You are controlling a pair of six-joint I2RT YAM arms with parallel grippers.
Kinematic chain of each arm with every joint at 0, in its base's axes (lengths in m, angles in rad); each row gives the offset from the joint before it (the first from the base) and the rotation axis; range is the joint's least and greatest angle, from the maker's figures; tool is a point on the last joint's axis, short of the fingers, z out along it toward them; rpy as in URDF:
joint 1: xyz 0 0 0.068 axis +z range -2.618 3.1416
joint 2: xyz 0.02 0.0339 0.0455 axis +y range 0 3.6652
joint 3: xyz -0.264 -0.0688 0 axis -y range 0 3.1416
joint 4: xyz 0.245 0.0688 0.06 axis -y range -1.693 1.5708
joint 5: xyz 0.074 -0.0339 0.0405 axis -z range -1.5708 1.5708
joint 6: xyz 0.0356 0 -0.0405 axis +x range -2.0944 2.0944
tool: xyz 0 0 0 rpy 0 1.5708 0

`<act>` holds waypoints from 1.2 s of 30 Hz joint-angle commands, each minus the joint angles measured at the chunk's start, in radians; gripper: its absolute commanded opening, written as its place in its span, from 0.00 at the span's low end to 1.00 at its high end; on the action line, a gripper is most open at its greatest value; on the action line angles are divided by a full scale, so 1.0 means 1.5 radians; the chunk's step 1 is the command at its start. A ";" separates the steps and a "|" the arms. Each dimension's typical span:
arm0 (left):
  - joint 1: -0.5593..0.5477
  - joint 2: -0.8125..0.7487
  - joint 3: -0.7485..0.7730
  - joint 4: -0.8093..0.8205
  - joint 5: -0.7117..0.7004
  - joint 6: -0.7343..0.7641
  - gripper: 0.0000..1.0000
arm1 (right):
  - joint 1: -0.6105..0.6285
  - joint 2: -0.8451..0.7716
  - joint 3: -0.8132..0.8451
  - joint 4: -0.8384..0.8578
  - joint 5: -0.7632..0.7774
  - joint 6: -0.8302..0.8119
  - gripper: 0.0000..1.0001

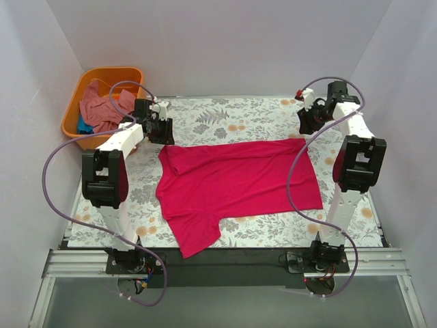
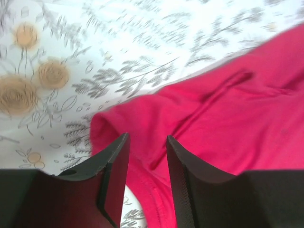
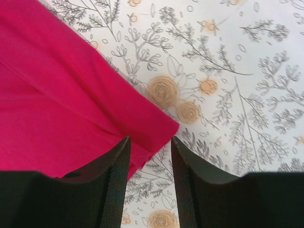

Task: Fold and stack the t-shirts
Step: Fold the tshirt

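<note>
Orange tub (image 1: 109, 71) holds a salmon-pink tee (image 1: 101, 109) and a teal tee (image 1: 83, 127); the crimson tee (image 1: 232, 184) lies spread on the surface (image 1: 225, 113), left tool (image 2: 147, 137) and right tool (image 3: 149, 138) parted, empty, above its corners.

A rectangular orange plastic tub (image 1: 113, 72) stands at the far left corner, beside the white floral-patterned table cloth (image 1: 225, 116)

Plain white walls (image 1: 218, 48) on 3 sides of a floral-clothed table (image 1: 225, 116), soft even light
</note>
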 commanded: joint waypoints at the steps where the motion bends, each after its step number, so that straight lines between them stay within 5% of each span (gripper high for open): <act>1: 0.005 0.021 0.022 -0.016 -0.056 -0.022 0.36 | 0.028 0.034 0.011 -0.024 0.024 0.018 0.45; 9: 0.007 0.102 0.060 -0.015 -0.102 -0.033 0.36 | 0.037 0.073 -0.033 -0.023 0.089 0.003 0.44; 13: 0.012 0.133 0.081 -0.003 -0.122 -0.031 0.07 | 0.038 0.079 -0.045 -0.021 0.102 0.000 0.46; 16: 0.030 0.181 0.139 -0.009 -0.139 -0.024 0.00 | 0.037 0.096 -0.018 -0.022 0.118 0.005 0.47; 22: 0.048 0.203 0.199 -0.041 -0.091 -0.010 0.00 | 0.038 0.064 -0.036 -0.027 0.107 -0.019 0.54; 27: 0.048 0.143 0.169 -0.045 -0.046 -0.025 0.29 | 0.038 -0.005 -0.096 -0.034 0.114 -0.053 0.60; 32: 0.048 0.067 0.128 -0.047 -0.004 -0.027 0.32 | 0.038 -0.022 -0.130 -0.061 0.178 -0.115 0.58; 36: 0.048 0.038 0.106 -0.053 0.027 -0.034 0.32 | 0.038 -0.007 -0.032 -0.106 0.144 -0.078 0.57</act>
